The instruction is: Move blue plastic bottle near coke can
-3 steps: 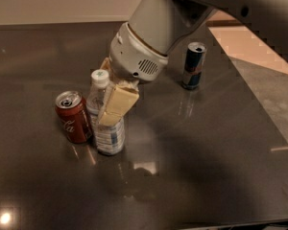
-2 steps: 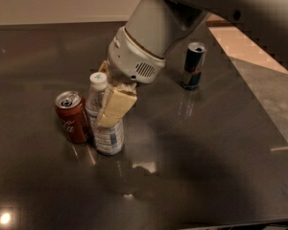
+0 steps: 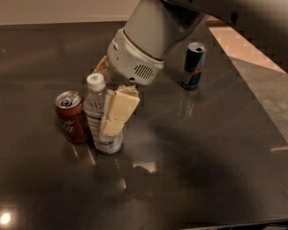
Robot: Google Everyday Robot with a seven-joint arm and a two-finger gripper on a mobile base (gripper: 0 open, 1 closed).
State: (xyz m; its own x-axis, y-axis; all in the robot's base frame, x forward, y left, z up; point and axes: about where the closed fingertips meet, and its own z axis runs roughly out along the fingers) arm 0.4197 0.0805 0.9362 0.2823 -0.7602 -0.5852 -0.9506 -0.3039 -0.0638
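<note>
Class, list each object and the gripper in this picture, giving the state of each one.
blue plastic bottle: upright, capped, close beside the coke can
coke can: upright, on the bottle's left
dark blue can: upright, standing apart at the far right
gripper: lowered at the bottle

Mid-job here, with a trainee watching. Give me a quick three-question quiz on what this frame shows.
1. True or false: the blue plastic bottle stands upright right beside the coke can.
2. Where is the gripper? A: open at the bottle; B: holding the coke can; C: raised clear, holding nothing.
3. Name the item standing alone, well to the right of that pair.
Key: 1 true. 2 A. 3 the dark blue can.
</note>
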